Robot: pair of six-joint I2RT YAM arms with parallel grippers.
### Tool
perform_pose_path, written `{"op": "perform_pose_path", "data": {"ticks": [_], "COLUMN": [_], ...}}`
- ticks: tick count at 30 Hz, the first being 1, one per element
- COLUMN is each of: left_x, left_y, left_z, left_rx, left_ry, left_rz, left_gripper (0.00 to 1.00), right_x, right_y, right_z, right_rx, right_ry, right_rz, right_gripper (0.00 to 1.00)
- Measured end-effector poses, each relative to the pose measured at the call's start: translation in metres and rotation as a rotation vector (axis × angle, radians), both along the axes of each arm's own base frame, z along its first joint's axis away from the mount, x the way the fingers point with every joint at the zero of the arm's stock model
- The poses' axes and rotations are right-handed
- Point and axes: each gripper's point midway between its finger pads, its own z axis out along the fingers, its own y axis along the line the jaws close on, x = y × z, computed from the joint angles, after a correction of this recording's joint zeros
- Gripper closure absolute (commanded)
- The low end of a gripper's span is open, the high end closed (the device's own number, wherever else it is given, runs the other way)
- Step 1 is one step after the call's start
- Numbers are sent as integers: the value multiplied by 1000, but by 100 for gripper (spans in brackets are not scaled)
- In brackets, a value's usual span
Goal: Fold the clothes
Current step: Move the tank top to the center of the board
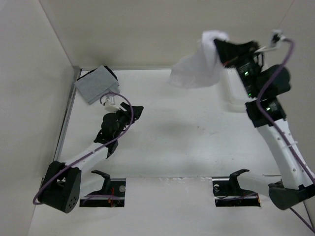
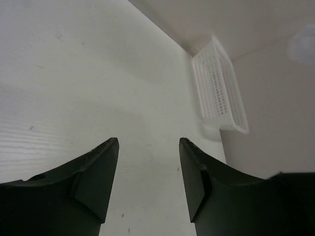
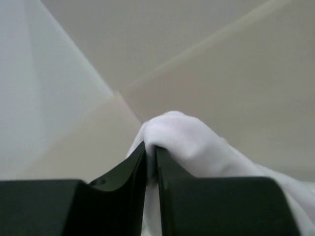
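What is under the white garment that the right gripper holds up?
Under the garment, pinched in the right gripper, only the white table with a faint shadow shows. The strip of table and wall directly behind the hanging garment is covered.

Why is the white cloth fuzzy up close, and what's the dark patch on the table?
Top view: the cloth is moving fast, so it and the right gripper pinching it blur. Top view: that table patch is a soft shadow, likely the cloth's.

Right pincer raised and clamped; left pincer low, jaws apart.
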Motion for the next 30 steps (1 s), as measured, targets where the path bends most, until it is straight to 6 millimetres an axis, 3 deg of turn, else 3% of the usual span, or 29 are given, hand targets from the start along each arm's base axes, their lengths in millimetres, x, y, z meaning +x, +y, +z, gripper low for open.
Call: {"op": "perform_pose_path", "data": {"ticks": [1,2,3,4,5,6,7,8,9,10,12,13,14,16,19,22,24,30], "left_x": [-1,-1,-4,-9,-10,-16,-19,-23,-26,-29,-40,-42,-44,-54,-71,-87,-88,-87], "left_y": [18,26,37,47,49,60,65,71,73,73,72,70,68,52,28,8,-5,-20], "left_z": [6,5,0,-7,-9,-19,-25,-33,-39,-44,-66,-70,-74,-90,-117,-141,-140,-141], "left_rx": [-7,-7,-3,4,6,20,29,46,60,74,138,149,165,216,300,377,395,418], "left_ry": [-12,-8,9,29,34,63,81,106,125,144,213,225,237,275,336,392,374,344], "left_rz": [53,79,106,128,134,161,176,192,196,194,180,175,169,110,13,-76,-116,-148], "left_gripper": [47,47,47,47,47,48,49,50,51,51,53,54,54,55,55,56,56,56], "right_x": [-2,-3,-1,-1,-2,-14,-30,-47,-60,-74,-73,-74,-78,-91,-116,-141,-149,-151], "right_y": [15,36,46,61,66,69,63,54,44,31,31,32,33,43,64,76,76,86], "right_z": [-38,-97,-135,-222,-268,-355,-415,-458,-484,-496,-473,-463,-457,-461,-492,-525,-540,-546], "right_rx": [-13,-26,-34,-78,-108,-174,-227,-269,-294,-296,-251,-230,-224,-251,-384,-522,-579,-651], "right_ry": [55,131,191,324,414,590,726,835,900,930,863,839,828,863,964,1060,1105,1134], "right_rz": [39,93,111,137,144,150,144,129,108,74,57,52,53,77,137,183,181,171], "right_gripper": [58,53,51,50,50,49,49,50,53,66,81,81,81,70,54,53,53,52]}}
